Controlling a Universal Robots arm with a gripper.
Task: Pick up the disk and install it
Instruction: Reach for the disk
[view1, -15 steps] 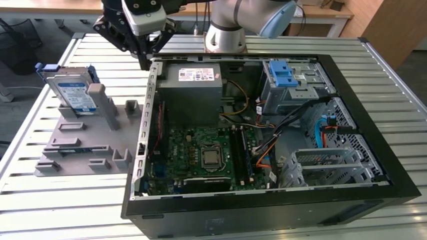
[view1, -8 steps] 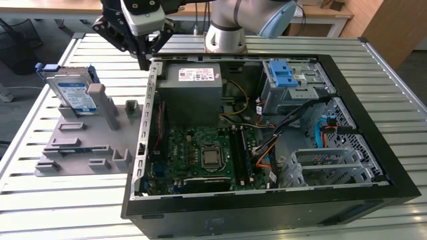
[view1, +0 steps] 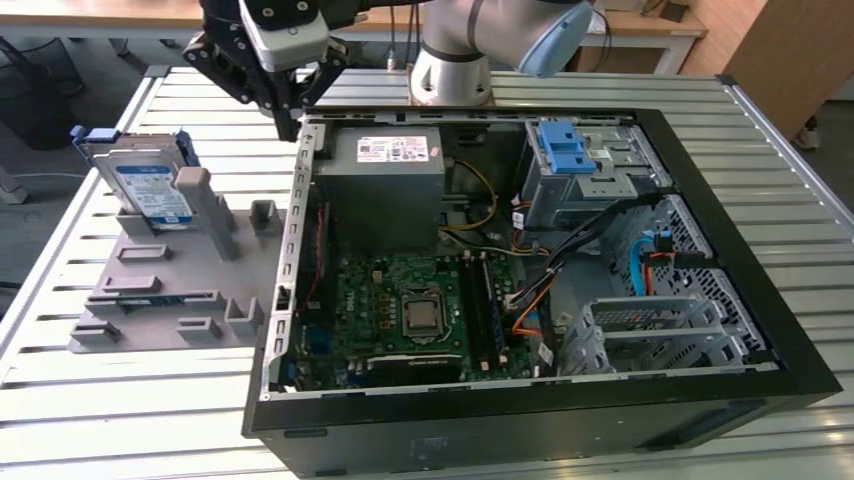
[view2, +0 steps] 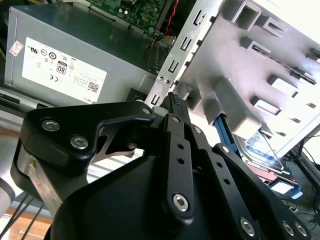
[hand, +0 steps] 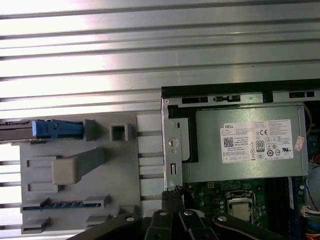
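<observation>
The disk (view1: 144, 187) is a silver drive with a white-and-blue label in a blue frame. It stands on edge in a grey holder (view1: 171, 292) on the exterior view's left, beside the open computer case (view1: 534, 405). In the first wrist view the disk (hand: 51, 129) shows edge-on, and in the second wrist view a part of the disk (view2: 258, 151) shows behind the holder (view2: 280, 55). My gripper (view1: 287, 128) hangs shut and empty over the case's far-left corner, to the right of the disk and apart from it. Its closed fingertips (view2: 173, 98) meet above the case wall (hand: 173, 192).
Inside the case lie a grey power supply (view1: 387, 185), a motherboard (view1: 400, 310), a blue latch (view1: 566, 150) on a metal drive cage (view1: 594, 175), and loose cables (view1: 587, 260). A slatted metal table (view1: 200, 400) carries everything. The holder's posts (view1: 200, 205) rise beside the disk.
</observation>
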